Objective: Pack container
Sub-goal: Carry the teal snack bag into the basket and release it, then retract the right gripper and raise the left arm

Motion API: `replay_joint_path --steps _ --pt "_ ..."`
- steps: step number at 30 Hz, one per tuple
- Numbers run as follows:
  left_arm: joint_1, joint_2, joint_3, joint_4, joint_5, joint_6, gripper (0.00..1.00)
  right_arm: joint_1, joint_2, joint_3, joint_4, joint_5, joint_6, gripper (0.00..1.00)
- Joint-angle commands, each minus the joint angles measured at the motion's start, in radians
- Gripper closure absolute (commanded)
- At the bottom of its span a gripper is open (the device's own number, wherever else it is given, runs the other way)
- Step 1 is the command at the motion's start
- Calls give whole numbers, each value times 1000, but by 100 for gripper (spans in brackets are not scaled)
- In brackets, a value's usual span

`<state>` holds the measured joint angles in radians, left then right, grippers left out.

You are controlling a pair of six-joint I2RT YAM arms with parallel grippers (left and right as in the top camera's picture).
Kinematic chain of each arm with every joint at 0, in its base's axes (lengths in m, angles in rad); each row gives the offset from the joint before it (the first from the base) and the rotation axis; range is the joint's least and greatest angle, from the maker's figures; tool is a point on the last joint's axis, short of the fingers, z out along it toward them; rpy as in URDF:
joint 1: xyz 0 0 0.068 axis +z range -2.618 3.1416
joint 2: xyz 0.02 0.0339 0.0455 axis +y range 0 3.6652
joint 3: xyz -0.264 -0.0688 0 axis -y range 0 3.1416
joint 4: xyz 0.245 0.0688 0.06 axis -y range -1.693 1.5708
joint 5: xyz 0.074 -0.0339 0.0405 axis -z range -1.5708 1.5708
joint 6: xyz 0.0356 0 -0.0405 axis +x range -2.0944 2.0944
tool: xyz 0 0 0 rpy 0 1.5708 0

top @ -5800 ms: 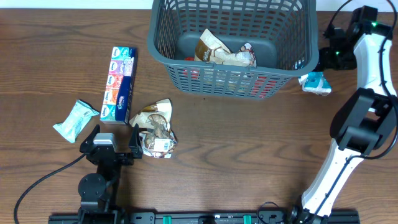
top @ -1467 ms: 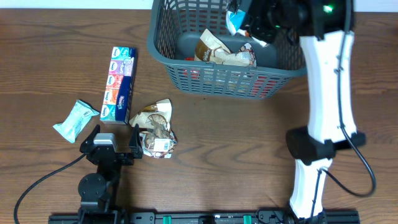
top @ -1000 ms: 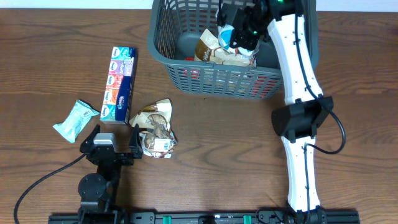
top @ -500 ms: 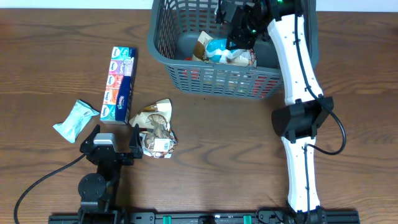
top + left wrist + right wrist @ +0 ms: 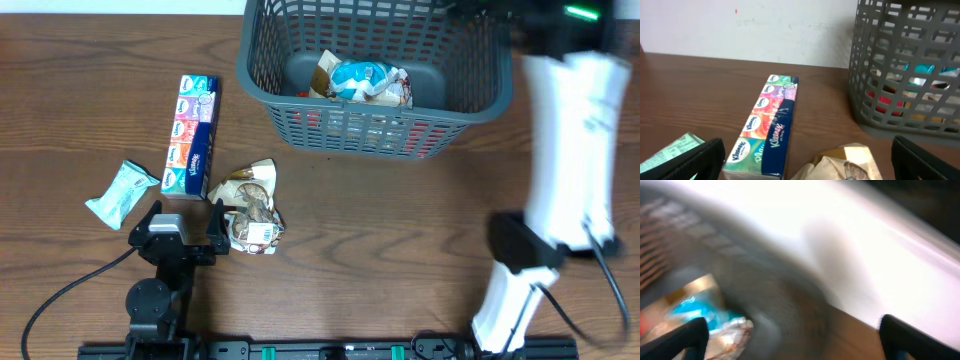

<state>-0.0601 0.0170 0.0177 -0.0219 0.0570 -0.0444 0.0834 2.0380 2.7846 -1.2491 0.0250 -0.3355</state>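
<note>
Soft, even light comes from overhead, so the container throws only a faint shadow on the counter. The right arm is smeared with motion blur. Its wrist view is all streaks, the white wall glaring. The left wrist view is crisp.

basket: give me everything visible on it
The container is a large dark grey plastic basket, rectangular, with slotted lattice walls, a thick rim and a solid base. It stands upright on the wooden table, near its far edge. Inside, a blue packet lies on crumpled brown-and-white packets. Something red shows through the front slots.
</note>
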Motion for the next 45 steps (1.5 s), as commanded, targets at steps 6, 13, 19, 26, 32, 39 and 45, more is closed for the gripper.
replay_joint_path --steps 6,13,19,26,32,39,45 --pt "-2 37 32 -89 48 -144 1 -443 -157 16 -282 52 494 1" --pt "-2 163 235 -241 47 -99 1 -540 -123 -23 -448 -33 412 1" --pt "-2 348 459 -344 33 -77 1 -523 -121 -151 -400 -29 375 1" --pt "-2 541 716 -521 33 -77 2 -521 -121 -460 -304 -31 340 1" --pt "-2 639 904 -697 33 -76 1 -512 -121 -745 -181 -59 330 1" --pt "-2 674 983 -886 33 -39 1 -491 -121 -1089 -19 -126 339 1" --pt "-2 683 997 -1042 58 -9 1 -458 -121 -1310 92 -149 342 1"
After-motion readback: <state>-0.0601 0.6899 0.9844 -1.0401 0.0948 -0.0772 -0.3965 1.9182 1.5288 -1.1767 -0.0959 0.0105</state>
